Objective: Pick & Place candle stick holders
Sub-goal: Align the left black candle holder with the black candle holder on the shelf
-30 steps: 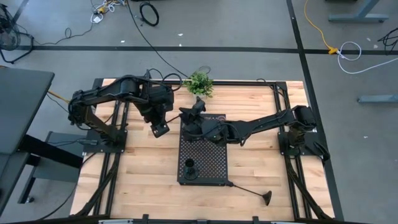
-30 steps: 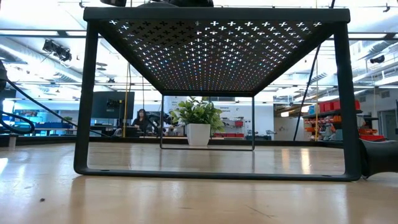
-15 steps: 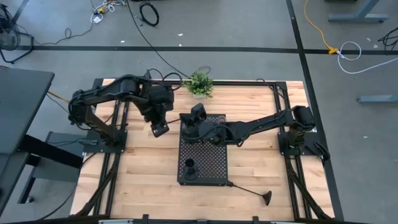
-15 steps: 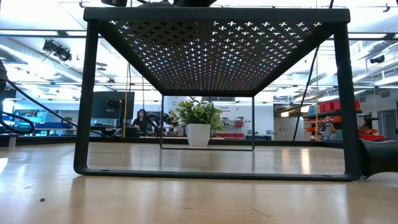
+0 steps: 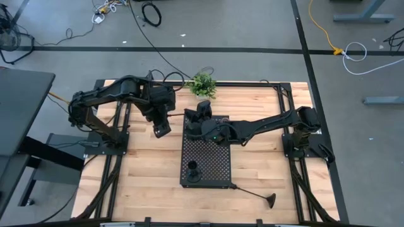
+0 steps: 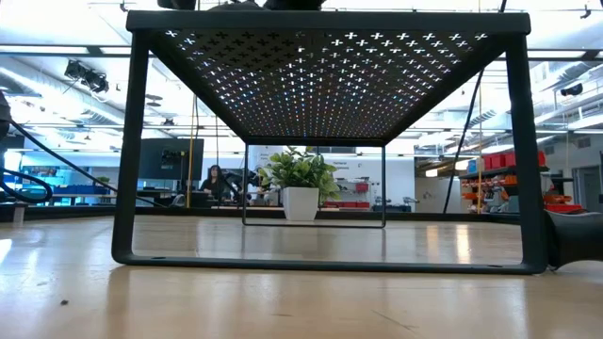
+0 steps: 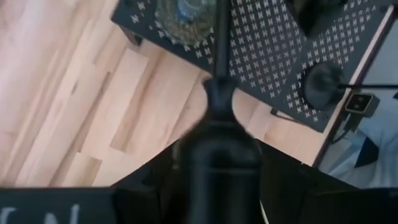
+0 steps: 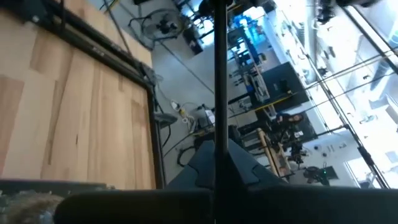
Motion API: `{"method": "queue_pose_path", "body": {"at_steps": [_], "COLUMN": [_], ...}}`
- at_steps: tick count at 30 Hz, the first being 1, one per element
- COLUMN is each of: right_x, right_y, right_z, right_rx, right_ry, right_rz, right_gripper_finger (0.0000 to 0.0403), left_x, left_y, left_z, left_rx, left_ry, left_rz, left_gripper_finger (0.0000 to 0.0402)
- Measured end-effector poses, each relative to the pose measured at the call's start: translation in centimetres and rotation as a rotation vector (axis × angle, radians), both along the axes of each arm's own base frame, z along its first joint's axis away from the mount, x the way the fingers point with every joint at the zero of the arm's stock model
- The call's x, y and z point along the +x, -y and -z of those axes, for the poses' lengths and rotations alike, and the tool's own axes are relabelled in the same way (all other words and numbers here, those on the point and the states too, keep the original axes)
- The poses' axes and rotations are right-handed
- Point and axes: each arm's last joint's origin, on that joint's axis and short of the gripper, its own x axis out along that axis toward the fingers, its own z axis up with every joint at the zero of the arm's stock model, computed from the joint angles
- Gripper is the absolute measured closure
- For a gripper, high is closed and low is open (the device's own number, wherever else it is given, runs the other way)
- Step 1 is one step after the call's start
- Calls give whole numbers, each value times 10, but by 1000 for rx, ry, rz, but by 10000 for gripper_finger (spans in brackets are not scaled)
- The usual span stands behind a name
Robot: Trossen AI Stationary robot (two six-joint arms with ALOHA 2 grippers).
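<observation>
A black long-stemmed candle stick holder (image 5: 190,113) hangs in the air between my two grippers, over the far left corner of the black perforated tray (image 5: 218,161). My right gripper (image 5: 201,116) is shut on it. My left gripper (image 5: 160,129) points steeply down, and its fingers stand open on either side of the holder's thick end (image 7: 222,155), a sliver of gap showing on each side. A black round-based holder (image 7: 320,84) and a glass cup (image 7: 185,15) stand on the tray. Another long-stemmed holder (image 5: 270,200) lies on the table at the near right. My right gripper pinches the holder's thin stem (image 8: 219,74) between its two shut fingers, coming roughly level from the table's right side. The holder is clear of the tray and the table, and its stem reaches toward my left gripper.
The tray stands on legs, with open space under it (image 6: 311,235). A small potted plant (image 5: 202,84) sits at the table's far edge behind the tray. Bare wood lies to the left and right of the tray.
My right gripper has shut on the holder's stem; its fingers were spread a second ago. Both arms have stayed in place near the tray's far left corner.
</observation>
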Motion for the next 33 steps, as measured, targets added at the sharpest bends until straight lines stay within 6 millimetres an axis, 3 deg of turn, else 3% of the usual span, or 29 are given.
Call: {"method": "queue_pose_path", "body": {"at_steps": [4, 12, 18, 27, 33], "right_x": [1, -1, -25, -80, -98], "right_y": [2, 4, 0, -36, -67], "right_z": [-14, -26, -53, -102, -112], "right_rx": [-6, 19, 213, 454, 563], "right_ry": [5, 39, 144, 276, 326], "right_rz": [8, 71, 1, -173, -270], "right_gripper_finger": [401, 401, 402, 402, 402], "left_x": [-5, -40, -71, -97, -100], "left_y": [-1, 2, 16, 37, 49], "left_z": [-6, -47, -70, -81, -82], "left_rx": [68, 223, 338, 430, 486], "left_ry": [32, 216, 403, 512, 543], "left_rz": [1, -77, -114, -157, -123], "left_gripper_finger": [226, 232, 232, 232, 232]}}
